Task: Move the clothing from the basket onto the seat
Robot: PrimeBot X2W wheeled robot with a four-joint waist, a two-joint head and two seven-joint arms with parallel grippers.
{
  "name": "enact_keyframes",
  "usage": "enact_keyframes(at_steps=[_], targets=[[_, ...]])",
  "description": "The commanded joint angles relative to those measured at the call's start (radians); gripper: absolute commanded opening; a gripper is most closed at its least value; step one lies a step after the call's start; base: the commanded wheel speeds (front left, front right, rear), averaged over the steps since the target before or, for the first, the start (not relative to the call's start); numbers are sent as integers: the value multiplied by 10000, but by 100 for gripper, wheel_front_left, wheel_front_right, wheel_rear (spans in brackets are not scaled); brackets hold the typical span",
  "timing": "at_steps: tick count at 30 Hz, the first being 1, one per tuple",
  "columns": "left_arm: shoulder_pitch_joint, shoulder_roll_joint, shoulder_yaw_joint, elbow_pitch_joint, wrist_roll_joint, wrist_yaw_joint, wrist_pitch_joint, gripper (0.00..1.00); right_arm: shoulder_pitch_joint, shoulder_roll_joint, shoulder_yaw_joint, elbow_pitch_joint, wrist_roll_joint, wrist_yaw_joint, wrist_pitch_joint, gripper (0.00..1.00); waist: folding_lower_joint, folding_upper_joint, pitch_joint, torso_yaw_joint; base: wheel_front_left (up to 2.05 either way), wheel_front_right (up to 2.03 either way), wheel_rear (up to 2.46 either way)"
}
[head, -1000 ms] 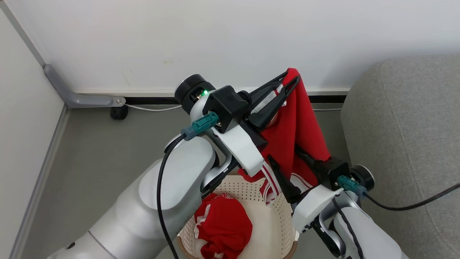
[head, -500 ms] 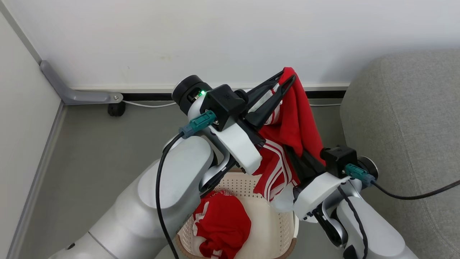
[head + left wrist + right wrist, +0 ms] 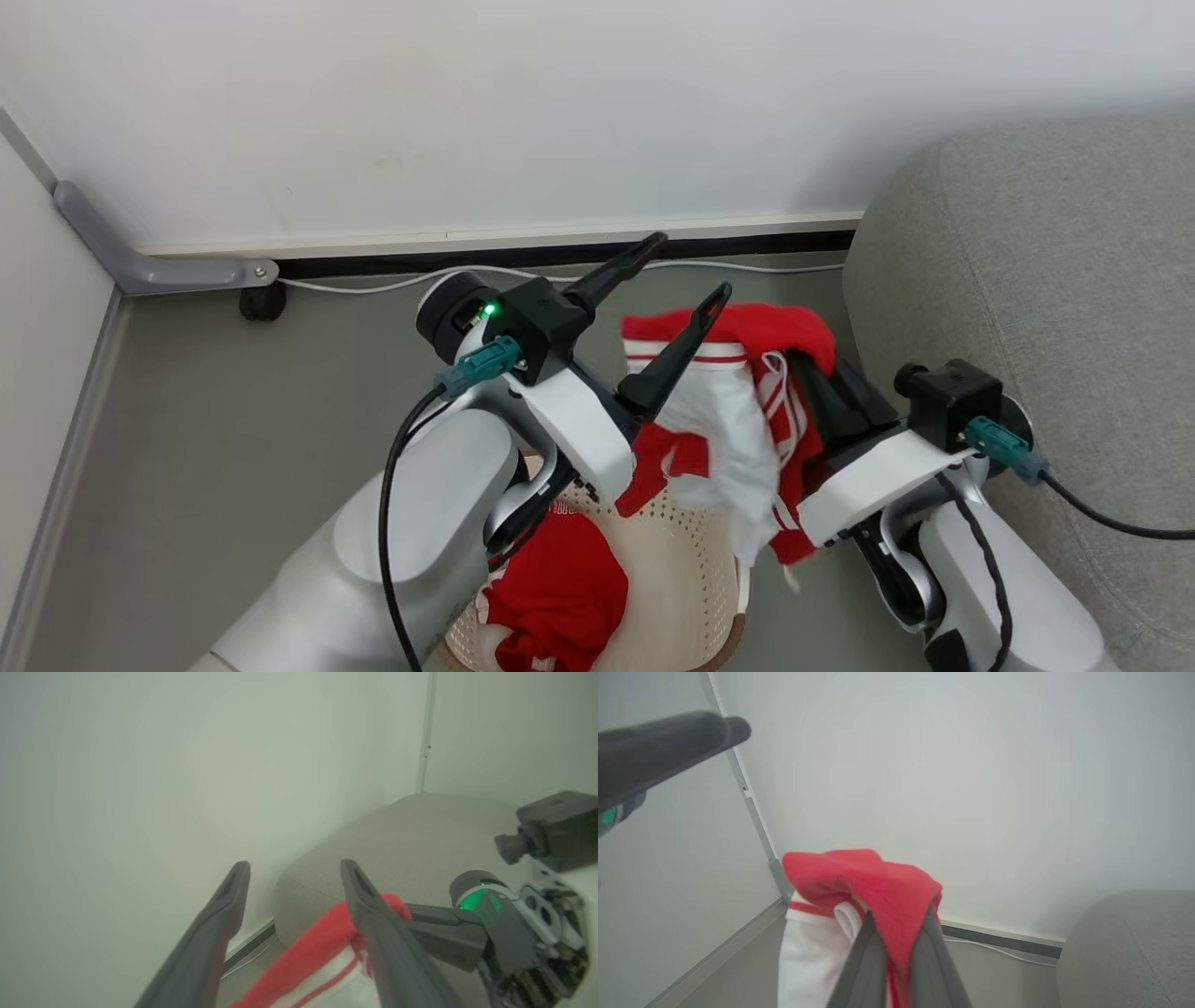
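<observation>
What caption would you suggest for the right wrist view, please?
Right hand shut on a red-and-white garment, held before a white wall.

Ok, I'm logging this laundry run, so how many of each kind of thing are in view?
Red-and-white soft fabric garments: 2 (held garment, garment in basket)
Cream perforated plastic basket: 1
Grey fabric sofa seat: 1
Dark two-fingered hands: 2 (left hand, right hand)
Total: 6

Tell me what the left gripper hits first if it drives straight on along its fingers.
Probably the white wall, close beside the seat. The left gripper is open, and depth is unclear.
</observation>
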Motion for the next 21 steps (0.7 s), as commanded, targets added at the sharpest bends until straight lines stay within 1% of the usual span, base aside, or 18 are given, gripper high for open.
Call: enact_keyframes(at_steps=[1,12,21], targets=[[-75,221,233,-136,-98,-8,-57,100,-3,7,-31,-421,-117,39,-61,0,0,0,-17,-72,0,0,0],[689,620,-58,29,-446,-8,-57,100,145,-279,-1144,-1276,-314,39,-61,0,0,0,19,-789,0,0,0],[1342,639,83,-185,-477,-8,-57,100,137,-379,-1720,-1733,-384,39,-61,0,0,0,-108,-1822,0,0,0]])
